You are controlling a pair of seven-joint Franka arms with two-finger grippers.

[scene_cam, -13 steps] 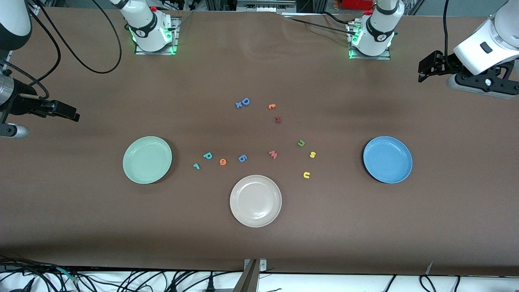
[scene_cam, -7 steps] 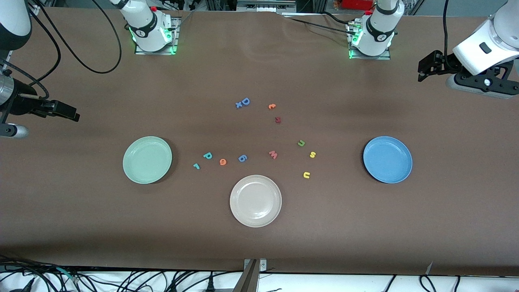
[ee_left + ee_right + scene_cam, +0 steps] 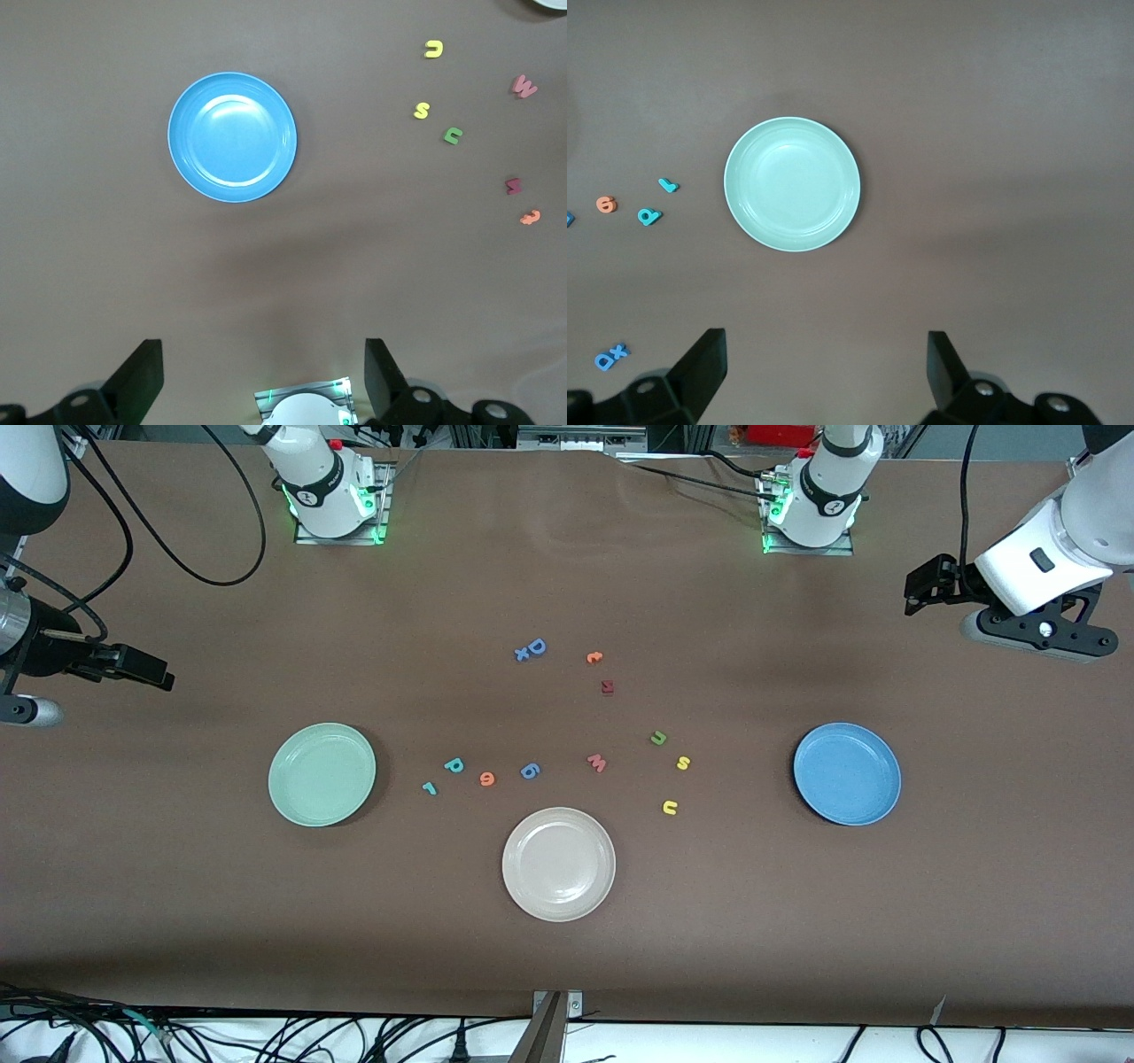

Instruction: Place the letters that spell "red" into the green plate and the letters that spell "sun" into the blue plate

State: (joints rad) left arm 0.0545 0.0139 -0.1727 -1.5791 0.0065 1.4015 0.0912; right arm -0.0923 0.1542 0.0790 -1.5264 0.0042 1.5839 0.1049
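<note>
Front view: the teal "r" (image 3: 430, 788), teal "d" (image 3: 454, 765) and orange "e" (image 3: 486, 779) are lying on the surface beside the green plate (image 3: 322, 774). The yellow "s" (image 3: 683, 763), yellow "u" (image 3: 670, 807) and olive "n" (image 3: 658, 738) are lying between the beige plate (image 3: 558, 864) and the blue plate (image 3: 847, 773). All three plates are holding nothing. The left gripper (image 3: 921, 586) is hanging high over the left arm's end of the surface; the right gripper (image 3: 146, 670) is waiting over the right arm's end.

Left wrist view: the fingers (image 3: 140, 376) are standing spread and empty above the blue plate.

Right wrist view: the fingers (image 3: 702, 365) are spread and empty above the green plate.

Handling: the letters are likely light, soft foam, lying flat. Pinching across a narrow stroke, fingertips grazing the surface, is advisable.
</note>
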